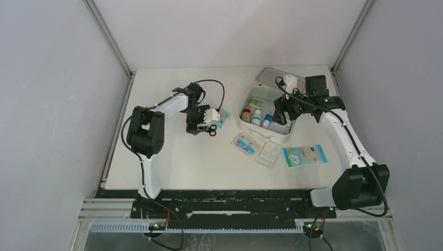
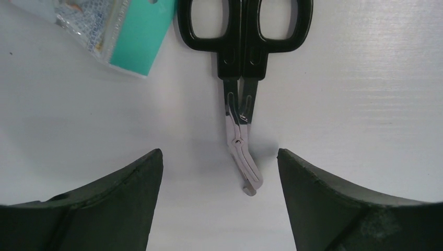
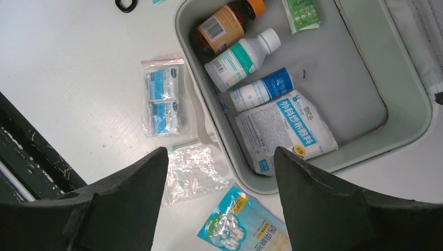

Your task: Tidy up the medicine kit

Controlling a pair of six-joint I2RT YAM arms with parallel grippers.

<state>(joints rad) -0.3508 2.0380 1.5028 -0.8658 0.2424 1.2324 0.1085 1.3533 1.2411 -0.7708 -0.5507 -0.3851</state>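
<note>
Along the bottom edge of the top view, you have both arm bases, with the white table [image 1: 172,167] running up from them.

Lower centre-right on the table:
- a blue printed packet [image 1: 305,155]
- a clear bag [image 1: 270,153] just left of it
- a zip bag of blue-and-white sachets [image 1: 245,143] further left

All three lie flat outside the case, near its front rim.

Left of centre, your left gripper [image 2: 219,201] points down over the black-handled scissors [image 2: 241,78]. Its jaws stand wide apart. The bent blade tip lies between the fingers and touches neither, so nothing is gripped. The scissors lie closed and flat on the table. A teal-edged packet [image 2: 138,31] sits at the upper left of the left wrist view, just beside the handles.

Right of centre, the medicine kit [image 1: 249,94] sits open, with its lid [image 1: 271,76] laid back behind it toward the far wall. Your right gripper [image 3: 221,201] hangs above the kit's near corner, jaws apart and empty.

Inside the kit, down the left wall in the right wrist view:
- a brown bottle with an orange cap [image 3: 222,26]
- a white bottle with a green label [image 3: 243,57]
- a smaller blue-label bottle [image 3: 261,89]
- a white sachet with blue print [image 3: 284,130], against the lower wall

A green packet [image 3: 302,13] lies at the top of that frame, also inside.
</note>
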